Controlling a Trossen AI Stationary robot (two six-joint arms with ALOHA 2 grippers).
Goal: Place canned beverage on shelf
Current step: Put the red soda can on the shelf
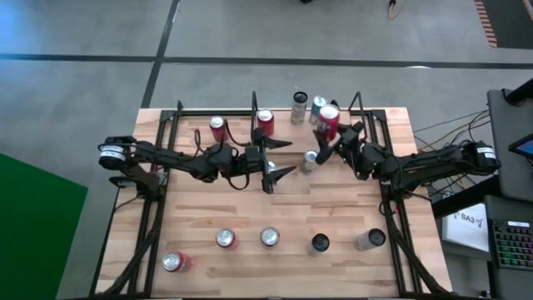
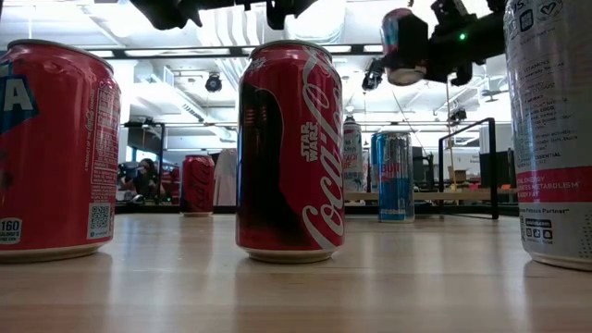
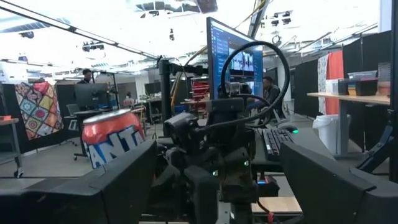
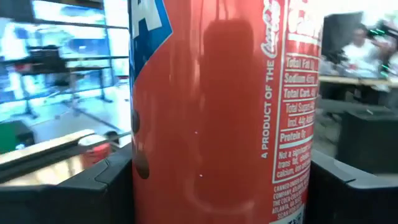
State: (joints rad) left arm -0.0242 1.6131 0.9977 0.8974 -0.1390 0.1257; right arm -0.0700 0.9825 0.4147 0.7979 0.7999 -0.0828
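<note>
red can (image 4: 211, 106) fills view, right hand (image 4: 211, 186) mostly hidden

Grey floor (image 1: 100, 108) w/ dark seams; green mat (image 1: 37, 217) beside bench; monitor (image 3: 239, 59), ceiling lights (image 2: 213, 51), partitions (image 3: 311, 78) behind.

Five cans (image 1: 269, 237) stand along the table's (image 1: 283, 208) front, and several more on the shelf (image 1: 237, 117) behind.
</note>
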